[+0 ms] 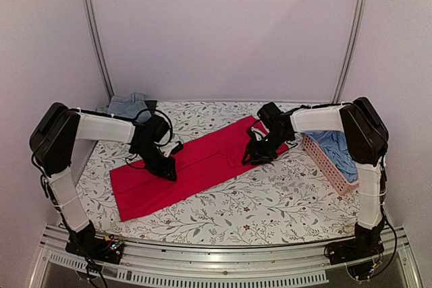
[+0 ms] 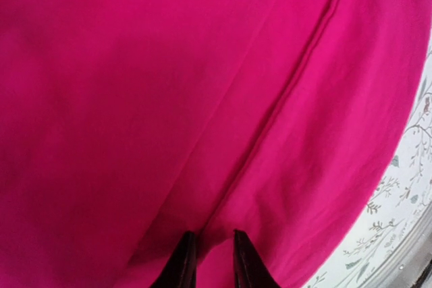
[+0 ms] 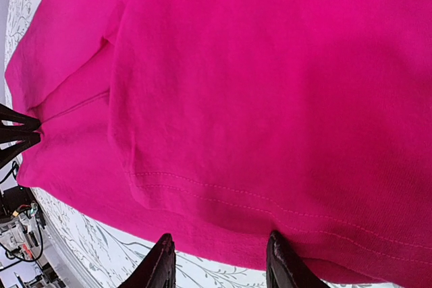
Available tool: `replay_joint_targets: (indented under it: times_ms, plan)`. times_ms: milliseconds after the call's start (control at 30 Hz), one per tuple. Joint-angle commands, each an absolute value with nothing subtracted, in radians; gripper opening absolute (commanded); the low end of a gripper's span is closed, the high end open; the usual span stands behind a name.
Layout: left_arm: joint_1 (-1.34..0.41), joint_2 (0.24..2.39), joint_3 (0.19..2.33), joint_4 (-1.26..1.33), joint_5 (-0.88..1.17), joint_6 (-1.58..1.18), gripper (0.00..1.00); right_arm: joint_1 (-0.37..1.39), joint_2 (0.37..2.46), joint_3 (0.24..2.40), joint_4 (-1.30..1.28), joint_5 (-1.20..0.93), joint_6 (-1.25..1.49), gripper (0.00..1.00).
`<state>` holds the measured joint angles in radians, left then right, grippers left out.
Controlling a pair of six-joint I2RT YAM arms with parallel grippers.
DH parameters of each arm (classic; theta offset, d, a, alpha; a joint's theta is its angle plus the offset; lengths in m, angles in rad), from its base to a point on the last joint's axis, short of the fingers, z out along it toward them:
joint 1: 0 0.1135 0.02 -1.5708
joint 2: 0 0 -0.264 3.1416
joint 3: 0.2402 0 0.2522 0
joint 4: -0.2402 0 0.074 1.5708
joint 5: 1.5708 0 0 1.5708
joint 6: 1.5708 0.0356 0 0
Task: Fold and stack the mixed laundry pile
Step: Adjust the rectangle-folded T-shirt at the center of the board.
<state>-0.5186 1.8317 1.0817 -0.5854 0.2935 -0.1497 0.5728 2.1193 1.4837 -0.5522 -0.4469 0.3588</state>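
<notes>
The bright red cloth garment (image 1: 202,163) lies flat on the counter (image 1: 270,200). My left fingers (image 2: 182,264), nearly closed, are closing on its seam; my right fingers (image 3: 163,264), half open, straddle the hem. I should grip there, then lift evenly.

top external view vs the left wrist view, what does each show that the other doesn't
Only the top view: both arms, the red garment's whole outline, the pink basket holding light blue cloth, another blue garment at the far left. Only the left wrist: a seam close up, the left gripper nearly shut with cloth between its fingers. Both: red garment, floral tablecloth.
</notes>
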Motion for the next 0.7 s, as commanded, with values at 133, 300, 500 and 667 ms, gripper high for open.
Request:
replay_joint_targets:
  times_ms: [133,300,500,667]
  plan:
    - [-0.538,1.783,1.050,-0.586,0.283,-0.149,0.00,0.550,2.141,1.441,-0.542,-0.422,0.354,0.44]
    - [-0.523,1.763,1.058,-0.588,0.213,-0.177,0.00,0.539,2.147,1.420,-0.538,-0.412,0.348,0.44]
    - [-0.492,1.754,1.056,-0.592,0.154,-0.212,0.00,0.521,2.160,1.415,-0.535,-0.395,0.335,0.44]
    - [-0.487,1.737,1.058,-0.605,0.132,-0.218,0.38,0.493,2.186,1.445,-0.541,-0.357,0.320,0.45]
